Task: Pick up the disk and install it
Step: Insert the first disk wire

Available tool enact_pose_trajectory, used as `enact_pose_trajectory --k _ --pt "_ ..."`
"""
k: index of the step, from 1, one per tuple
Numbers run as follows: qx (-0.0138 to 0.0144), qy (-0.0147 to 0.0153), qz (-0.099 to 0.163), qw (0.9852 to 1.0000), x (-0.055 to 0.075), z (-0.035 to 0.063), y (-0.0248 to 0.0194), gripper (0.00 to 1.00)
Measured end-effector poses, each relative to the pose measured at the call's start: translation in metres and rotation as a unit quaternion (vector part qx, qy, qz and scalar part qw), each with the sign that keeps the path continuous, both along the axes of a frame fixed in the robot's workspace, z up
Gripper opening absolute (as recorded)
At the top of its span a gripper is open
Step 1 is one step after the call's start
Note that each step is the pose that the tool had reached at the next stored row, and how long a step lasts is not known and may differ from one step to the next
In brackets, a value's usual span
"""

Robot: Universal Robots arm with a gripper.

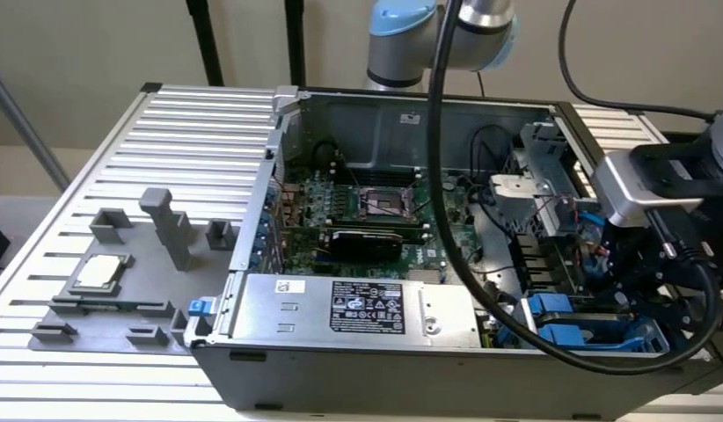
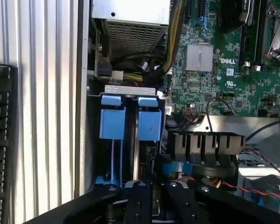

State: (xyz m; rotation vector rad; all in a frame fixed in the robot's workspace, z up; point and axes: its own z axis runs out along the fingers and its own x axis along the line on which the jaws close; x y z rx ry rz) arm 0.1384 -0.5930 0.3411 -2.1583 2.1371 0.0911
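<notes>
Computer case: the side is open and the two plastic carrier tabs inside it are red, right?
No. The computer case is open, but the two plastic carrier tabs inside it are blue, not red; the wrist view shows them.

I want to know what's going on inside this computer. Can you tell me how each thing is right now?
Computer case: open, its insides showing.
Disk: standing on edge in the drive bay, blue frame showing.
Gripper: low over the drive bay, right by the disk.
Chip: lying flat in a grey holder on the table.
</notes>
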Motion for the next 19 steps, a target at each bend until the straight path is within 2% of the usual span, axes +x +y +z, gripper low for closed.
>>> enact_pose_trajectory --k 7,13,19 --pt "-0.0015 -0.0059 -0.01 0.9999 -0.0014 -0.001 0.0018 0.0" --pt "-0.0053 -0.0094 -0.014 0.9998 -0.004 -0.0023 0.0044 0.0" --pt "-0.0092 -0.0115 -0.017 0.9997 -0.0043 -0.0044 0.0078 0.0"
